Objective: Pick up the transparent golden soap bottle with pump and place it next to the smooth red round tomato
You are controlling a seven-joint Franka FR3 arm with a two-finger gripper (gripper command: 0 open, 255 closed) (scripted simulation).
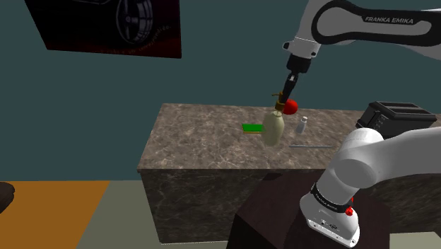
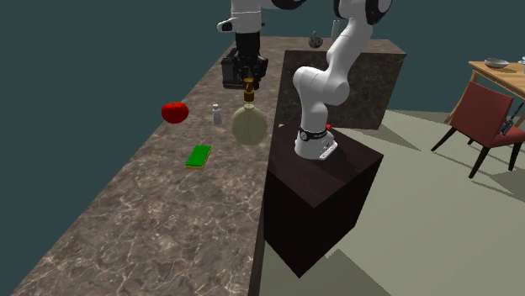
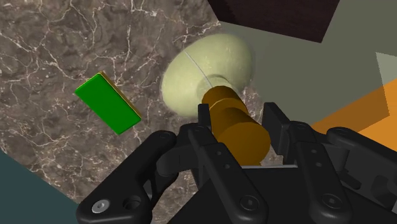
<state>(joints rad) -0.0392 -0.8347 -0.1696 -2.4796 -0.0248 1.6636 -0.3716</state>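
End effector (image 3: 240, 124) clamped on the golden pump (image 3: 238, 137) of the soap bottle (image 3: 207, 73); pale yellow body hangs straight beneath it over the counter (image 3: 63, 44); I can't tell whether the base is clear of the surface. Tomato (image 2: 175, 111) sits well off to the end effector's side, past a small grey bottle (image 2: 216, 114). My read: grasp done; carry across and set-down beside the tomato are left.

We read one marking: "FRANKA EMIKA" in dark capitals along the white upper link of the arm (image 1: 381, 25), seen in the shoulder view. We can read no other text.
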